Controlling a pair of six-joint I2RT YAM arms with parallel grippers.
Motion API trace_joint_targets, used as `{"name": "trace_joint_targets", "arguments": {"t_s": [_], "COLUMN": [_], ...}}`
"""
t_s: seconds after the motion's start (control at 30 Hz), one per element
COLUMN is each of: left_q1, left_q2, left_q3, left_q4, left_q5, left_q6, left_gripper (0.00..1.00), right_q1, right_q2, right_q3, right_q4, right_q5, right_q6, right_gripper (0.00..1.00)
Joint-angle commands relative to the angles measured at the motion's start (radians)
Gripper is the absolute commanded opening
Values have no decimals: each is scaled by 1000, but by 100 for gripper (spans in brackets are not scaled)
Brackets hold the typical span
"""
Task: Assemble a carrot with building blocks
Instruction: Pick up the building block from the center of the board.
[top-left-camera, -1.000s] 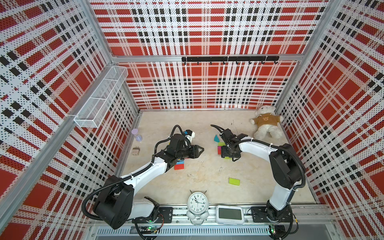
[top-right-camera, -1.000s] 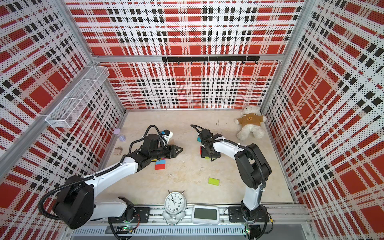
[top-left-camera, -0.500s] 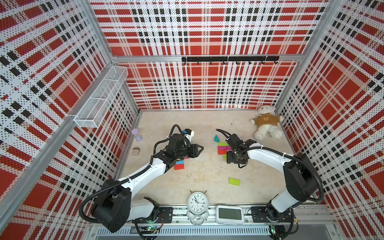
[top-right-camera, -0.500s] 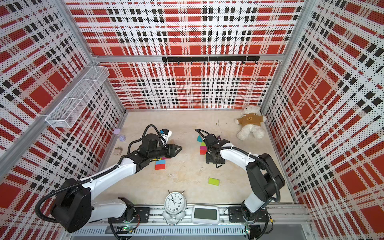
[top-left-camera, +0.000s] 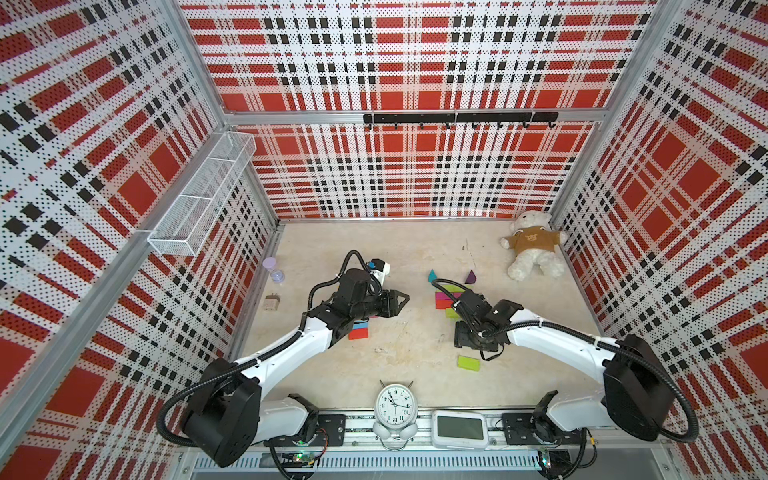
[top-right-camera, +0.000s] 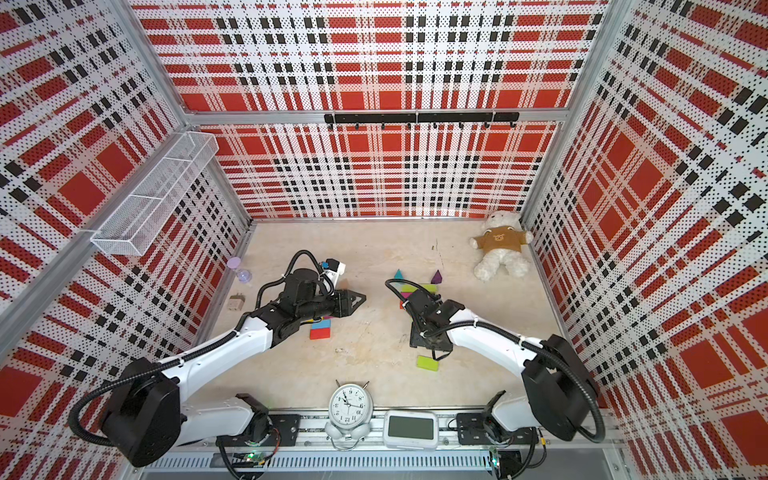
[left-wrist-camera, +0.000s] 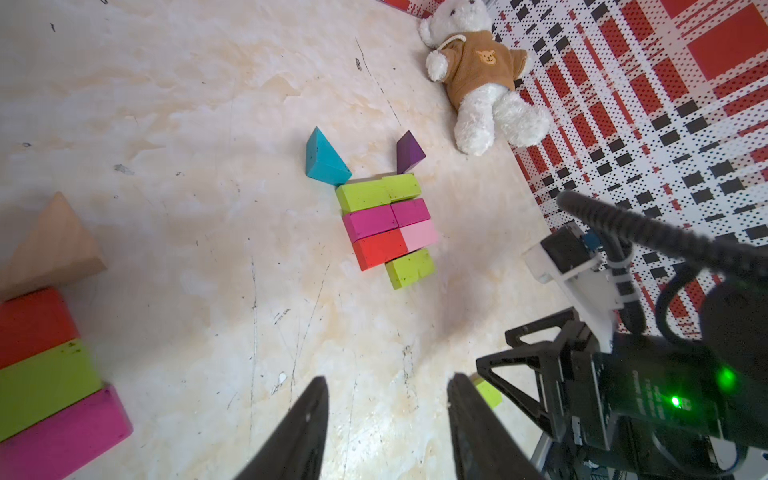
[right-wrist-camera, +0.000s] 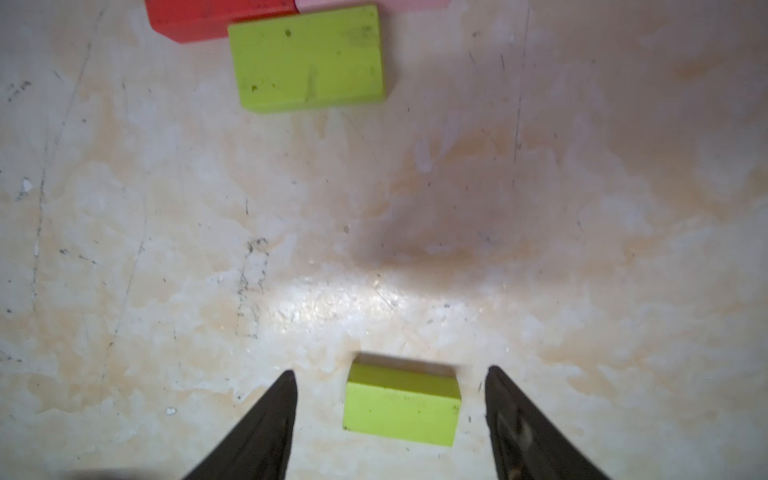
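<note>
Near the left wall a small tan cube (top-left-camera: 272, 302) sits on the bench (top-left-camera: 395, 249). The left gripper (left-wrist-camera: 386, 378) hovers with its jaws spread and nothing between them. Beside its arm lies a row of building blocks (left-wrist-camera: 41, 374) — tan wedge, red, lime, magenta, each touching the next. At mid-bench is the joined cluster (left-wrist-camera: 388, 224): lime, magenta, red and pink pieces packed flat, with a teal wedge (left-wrist-camera: 325, 160) and a purple wedge (left-wrist-camera: 409, 154) at its far corners. Right of that the right gripper (right-wrist-camera: 392, 372) points down with its jaws wide — a lone lime block (right-wrist-camera: 401, 409) lies ahead of and below the fingertips, apart from the cluster. A teddy bear (top-left-camera: 534, 249) lies in the far right corner.
</note>
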Motion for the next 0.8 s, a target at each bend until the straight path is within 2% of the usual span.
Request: {"name": "trace_joint_targets", "arguments": {"t_s": [0.0, 0.2, 0.33, 0.53, 0.77], "left_q1": [-19, -47, -57, -61, -59], "left_q2": [29, 87, 96, 82, 88], "left_q3": [41, 84, 84, 54, 42], "left_q4": [20, 20, 27, 43, 58], "left_q5": [6, 9, 11, 3, 6], "left_q6": [18, 43, 57, 53, 54], "left_gripper": [51, 51, 51, 51, 51], "right_q1": [42, 125, 175, 203, 205], "right_q2": [-47, -88, -60, 25, 43], "right_q3": [-26, -68, -77, -34, -50], "right_q4": [-46, -74, -67, -90, -50], "right_q5": [53, 88, 87, 100, 93], "right_q6": [163, 311, 376, 387, 405], "right_gripper": [75, 77, 79, 81, 84]}}
